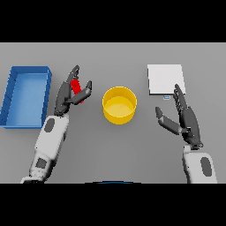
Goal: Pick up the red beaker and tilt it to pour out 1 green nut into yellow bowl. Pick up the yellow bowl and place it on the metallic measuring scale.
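The red beaker point(77, 88) stands left of centre, partly hidden behind my left hand point(67, 96). The hand's fingers and thumb are spread on either side of the beaker, not closed on it. The yellow bowl point(119, 104) sits at the table's middle, upright, and I see no nut inside. The metallic measuring scale point(164, 79) is a pale square plate at the back right. My right hand point(185, 118) hovers open just in front of the scale, to the right of the bowl.
A blue rectangular bin point(25, 96) lies at the far left, close beside my left arm.
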Controlling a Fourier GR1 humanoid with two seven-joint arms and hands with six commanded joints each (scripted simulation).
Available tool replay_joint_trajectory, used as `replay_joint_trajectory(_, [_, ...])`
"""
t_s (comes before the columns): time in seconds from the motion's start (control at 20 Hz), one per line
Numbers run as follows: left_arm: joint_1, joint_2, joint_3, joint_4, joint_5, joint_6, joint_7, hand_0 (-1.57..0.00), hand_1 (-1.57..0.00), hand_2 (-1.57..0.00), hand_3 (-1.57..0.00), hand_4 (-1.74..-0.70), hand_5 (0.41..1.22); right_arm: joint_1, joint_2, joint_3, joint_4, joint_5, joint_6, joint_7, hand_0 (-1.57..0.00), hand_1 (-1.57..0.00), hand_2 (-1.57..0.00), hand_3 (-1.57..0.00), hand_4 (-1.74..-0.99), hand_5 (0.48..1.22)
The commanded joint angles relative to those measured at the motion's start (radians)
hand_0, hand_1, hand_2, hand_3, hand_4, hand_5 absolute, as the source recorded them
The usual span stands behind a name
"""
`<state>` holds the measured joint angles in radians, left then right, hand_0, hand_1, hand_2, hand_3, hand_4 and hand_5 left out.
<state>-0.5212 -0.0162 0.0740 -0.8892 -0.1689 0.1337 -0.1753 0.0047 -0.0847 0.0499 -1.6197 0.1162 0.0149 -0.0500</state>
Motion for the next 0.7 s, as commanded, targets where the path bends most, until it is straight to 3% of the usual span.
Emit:
replay_joint_trajectory(0.0, [-0.006, -0.005, 0.008, 0.014, 0.006, 0.003, -0.015, -0.34, -0.31, -0.32, -0.24, -1.39, 0.765, -0.004, -0.003, 0.0, -0.003, 0.006, -0.004, 0.007, 0.0, 0.0, 0.0, 0.0, -1.294, 0.645])
replay_joint_trajectory(0.05, [-0.013, -0.011, 0.021, 0.023, 0.019, 0.006, -0.028, -0.58, -0.56, -0.55, -0.42, -1.42, 0.786, 0.006, -0.009, 0.002, -0.007, 0.004, 0.004, 0.009, 0.0, 0.0, 0.0, 0.0, -1.292, 0.645])
replay_joint_trajectory(0.1, [-0.019, -0.019, 0.03, 0.035, 0.027, 0.013, -0.045, -0.78, -0.76, -0.76, -0.65, -1.42, 0.873, 0.006, -0.004, 0.006, -0.006, 0.009, 0.0, 0.015, 0.0, 0.0, 0.0, 0.0, -1.292, 0.646])
replay_joint_trajectory(0.15, [-0.03, -0.021, 0.039, 0.05, 0.034, 0.012, -0.055, -0.94, -0.92, -0.92, -0.83, -1.42, 0.943, 0.008, -0.006, 0.002, -0.01, 0.006, 0.0, 0.022, 0.0, 0.0, 0.0, 0.0, -1.29, 0.646])
replay_joint_trajectory(0.25, [-0.041, -0.018, 0.042, 0.065, 0.024, 0.025, -0.074, -1.17, -1.16, -1.15, -1.08, -1.53, 1.043, 0.023, -0.009, 0.001, -0.015, 0.001, 0.006, 0.007, 0.0, 0.0, 0.0, 0.0, -1.291, 0.649])
replay_joint_trajectory(0.4, [-0.054, -0.024, 0.03, 0.081, 0.026, 0.031, -0.098, -1.36, -1.36, -1.36, -1.18, -1.62, 1.13, 0.031, -0.003, 0.006, -0.012, 0.009, 0.001, -0.003, 0.0, 0.0, 0.0, 0.0, -1.29, 0.649])
replay_joint_trajectory(0.5, [-0.054, -0.023, 0.012, 0.073, 0.015, 0.037, -0.07, -1.44, -1.43, -1.43, -1.32, -1.56, 1.163, 0.013, 0.001, 0.005, -0.002, 0.011, -0.005, 0.004, 0.0, 0.0, 0.0, 0.0, -1.287, 0.647])
replay_joint_trajectory(0.65, [-0.046, -0.013, -0.005, 0.051, -0.002, 0.032, -0.082, -1.5, -1.5, -1.5, -1.44, -1.52, 1.191, 0.019, -0.003, 0.002, -0.002, 0.007, 0.0, -0.013, 0.0, 0.0, 0.0, 0.0, -1.289, 0.65])
